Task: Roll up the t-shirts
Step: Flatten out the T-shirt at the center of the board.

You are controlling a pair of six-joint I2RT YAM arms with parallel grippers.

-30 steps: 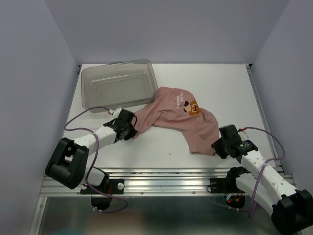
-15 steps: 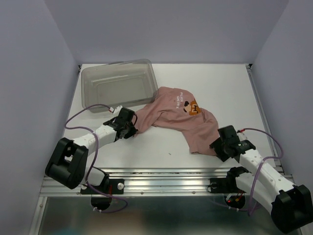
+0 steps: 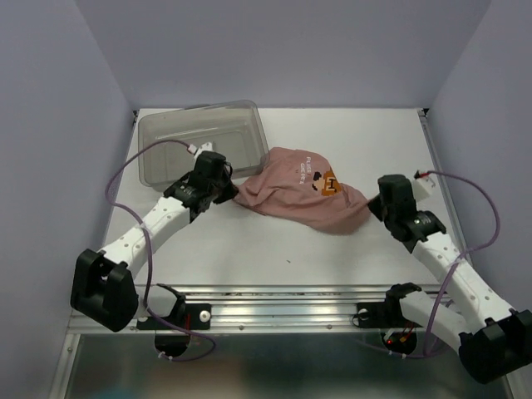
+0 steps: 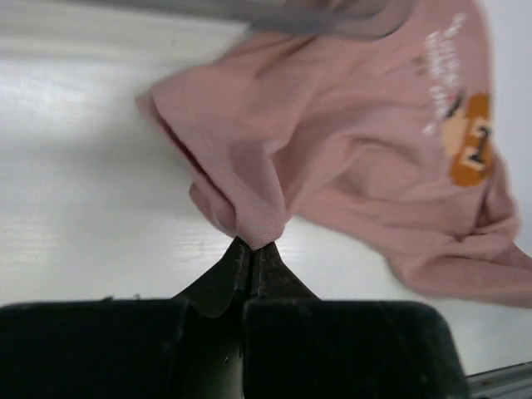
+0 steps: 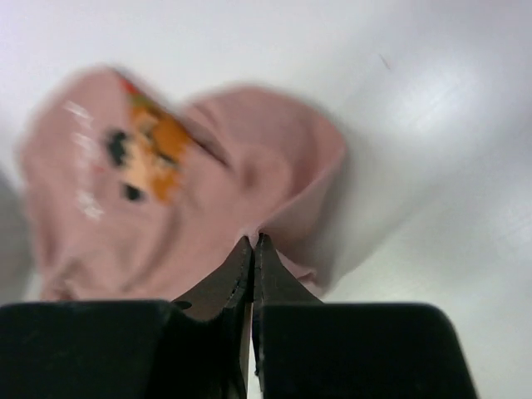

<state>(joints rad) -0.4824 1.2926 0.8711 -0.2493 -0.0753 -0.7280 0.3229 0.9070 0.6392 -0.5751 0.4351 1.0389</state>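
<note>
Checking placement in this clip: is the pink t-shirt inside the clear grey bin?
No, the dusty-pink t-shirt is bunched on the white table, outside the clear grey bin.

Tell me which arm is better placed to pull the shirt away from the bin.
Probably right: the right gripper is shut on the shirt edge far from the bin, so pulling to its own side would draw the cloth away. The left gripper pinches the edge beside the bin.

A white table (image 3: 357, 141) carries a clear grey plastic bin (image 3: 199, 150) at its far left, and just beside it a bunched dusty-pink t-shirt (image 3: 291, 195)
</note>
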